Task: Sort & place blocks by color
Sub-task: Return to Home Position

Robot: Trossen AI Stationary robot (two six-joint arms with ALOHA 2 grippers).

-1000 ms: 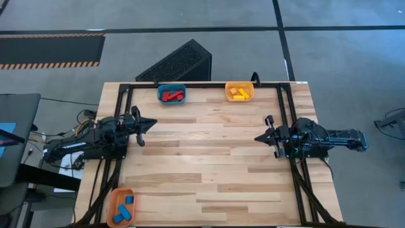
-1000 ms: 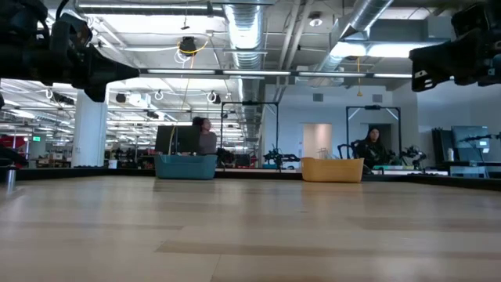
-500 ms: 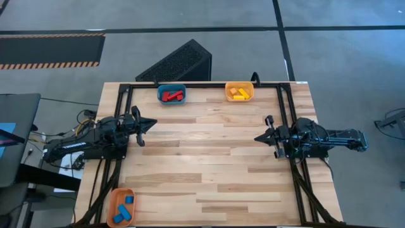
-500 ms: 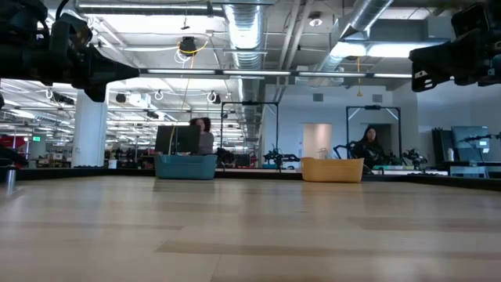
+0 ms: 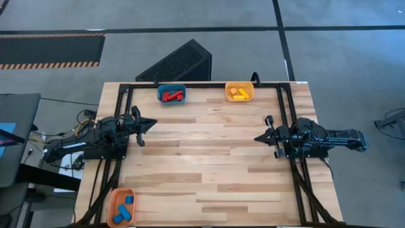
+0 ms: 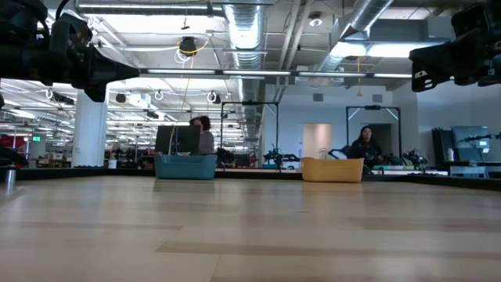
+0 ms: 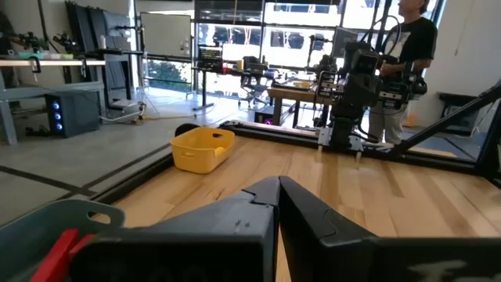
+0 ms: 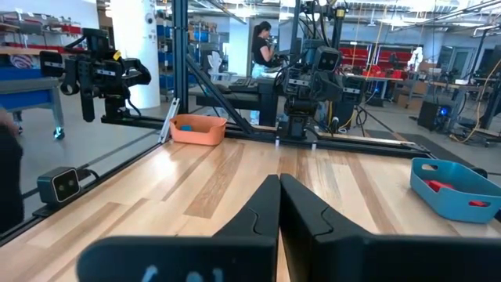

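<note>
High view: the blue bin (image 5: 171, 86) sits at the far edge of the counter (image 5: 209, 164), with red blocks (image 5: 171, 96) inside. Right beside the blue bin is a yellow bin (image 5: 239, 84) holding yellow blocks (image 5: 238, 94). Far from the blue bin, at the near corner, an orange bin (image 5: 111, 206) holds blue blocks (image 5: 123, 215). The left end effector (image 5: 152, 124) hangs closer to the blue bin than the right end effector (image 5: 257, 137).

Low view: people (image 6: 205, 135) show in the room behind the blue bin.

Left wrist view: the fingers (image 7: 313, 227) are clenched together, holding nothing.

Right wrist view: these fingers (image 8: 235, 235) are clenched and empty too.
</note>
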